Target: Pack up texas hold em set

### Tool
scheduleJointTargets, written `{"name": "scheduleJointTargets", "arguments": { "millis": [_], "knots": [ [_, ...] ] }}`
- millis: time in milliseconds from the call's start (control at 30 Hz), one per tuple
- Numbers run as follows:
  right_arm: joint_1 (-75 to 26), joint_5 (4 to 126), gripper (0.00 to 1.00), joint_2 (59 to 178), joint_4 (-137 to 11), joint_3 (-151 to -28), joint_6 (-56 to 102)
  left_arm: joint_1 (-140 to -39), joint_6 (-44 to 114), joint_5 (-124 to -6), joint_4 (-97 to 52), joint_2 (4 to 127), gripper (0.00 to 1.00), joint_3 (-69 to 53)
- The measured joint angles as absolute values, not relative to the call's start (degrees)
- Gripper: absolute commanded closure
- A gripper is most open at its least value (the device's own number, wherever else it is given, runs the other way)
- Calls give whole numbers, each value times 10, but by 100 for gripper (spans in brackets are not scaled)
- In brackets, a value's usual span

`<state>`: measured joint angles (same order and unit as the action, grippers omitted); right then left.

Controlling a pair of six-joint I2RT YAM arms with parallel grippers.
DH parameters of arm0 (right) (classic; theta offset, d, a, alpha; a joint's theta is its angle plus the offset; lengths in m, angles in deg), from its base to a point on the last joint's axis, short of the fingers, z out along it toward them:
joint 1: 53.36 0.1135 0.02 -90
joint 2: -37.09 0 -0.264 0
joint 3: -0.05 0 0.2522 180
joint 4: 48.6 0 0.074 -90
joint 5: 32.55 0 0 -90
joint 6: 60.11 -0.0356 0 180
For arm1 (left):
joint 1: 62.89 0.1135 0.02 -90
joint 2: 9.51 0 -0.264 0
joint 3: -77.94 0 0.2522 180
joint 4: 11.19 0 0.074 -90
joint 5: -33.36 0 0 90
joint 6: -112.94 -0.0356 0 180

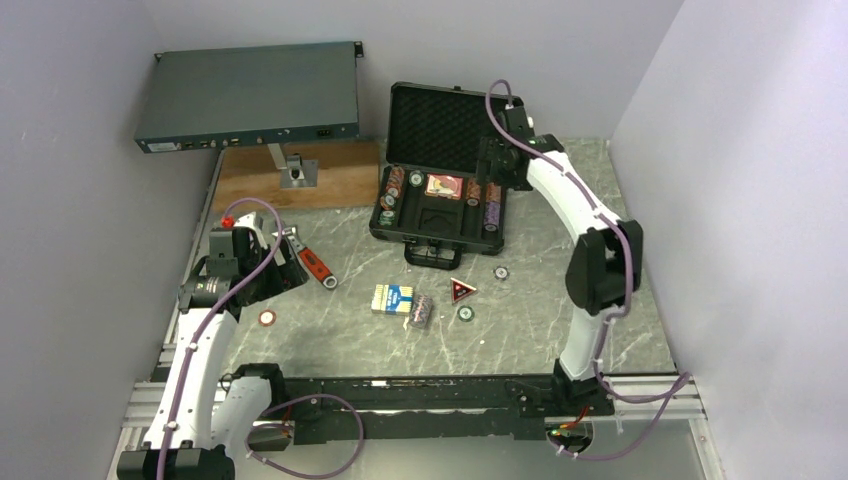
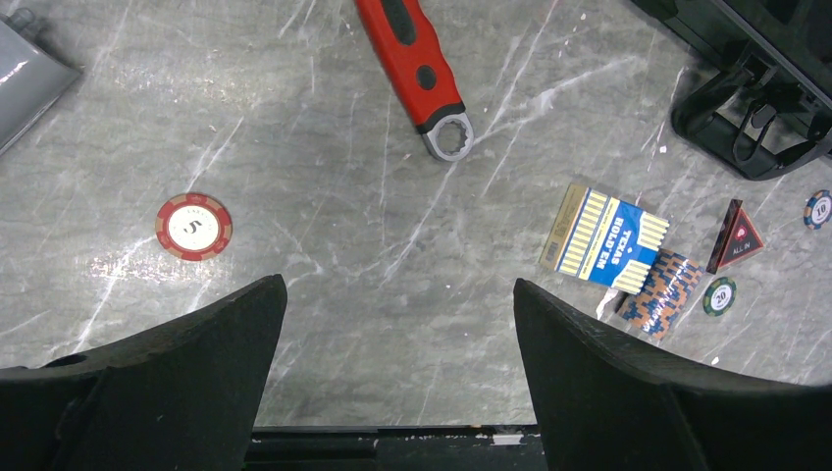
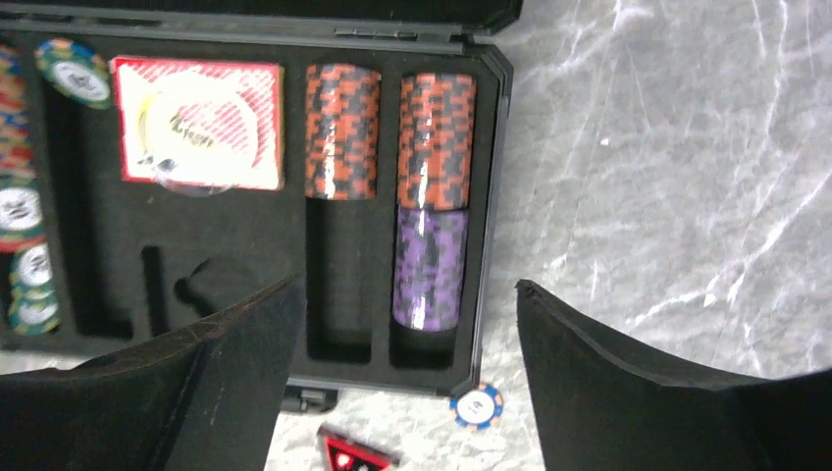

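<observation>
The black case (image 1: pixel 440 125) lies open at the back of the table, lid up, with rows of chips and a red deck (image 3: pixel 199 123) in its foam. My right gripper (image 3: pixel 407 334) hangs open and empty above the case's right end, over a row of purple chips (image 3: pixel 430 270). Loose on the table are the blue-yellow card box (image 1: pixel 393 299), a chip stack (image 1: pixel 421 312), the red triangular token (image 1: pixel 461 290), and single chips (image 1: pixel 501 272) (image 1: pixel 465 312). A red chip (image 2: pixel 193 227) lies left of my left gripper (image 2: pixel 397 324), which is open over bare table.
A red-handled wrench (image 1: pixel 315 265) lies just right of the left gripper. A flat grey electronics box (image 1: pixel 250 95) stands at the back left above a wooden board (image 1: pixel 300 175). The case handle (image 2: pixel 755 128) juts toward the loose pieces. Walls close in both sides.
</observation>
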<state>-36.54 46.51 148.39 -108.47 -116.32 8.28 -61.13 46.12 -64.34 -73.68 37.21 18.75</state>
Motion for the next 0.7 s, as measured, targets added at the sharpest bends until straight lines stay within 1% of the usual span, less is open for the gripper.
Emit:
{"name": "scheduleJointTargets", "arguments": {
  "millis": [67,167,200,267,300,400,567,700],
  "knots": [
    [-364,471,37,1441,-1068,-1122,74,-611,461,-644,-737,372,7,187],
    [-362,488,61,1367,-1047,-1030,53,-611,461,-644,-737,372,7,187],
    [-361,493,72,1350,-1040,-1002,43,-611,461,-644,-737,372,7,187],
    [-358,507,83,1330,-1030,-949,22,-611,461,-644,-737,372,7,187],
    [-357,512,86,1330,-1025,-933,17,-611,461,-645,-737,372,7,187],
    [-355,528,89,1342,-1016,-892,0,-611,461,-647,-737,372,6,187],
    [-354,537,91,1379,-1002,-881,-9,-611,461,-648,-737,372,5,187],
    [-354,534,91,1414,-996,-897,-8,-611,461,-648,-737,373,5,187]
  ]
}}
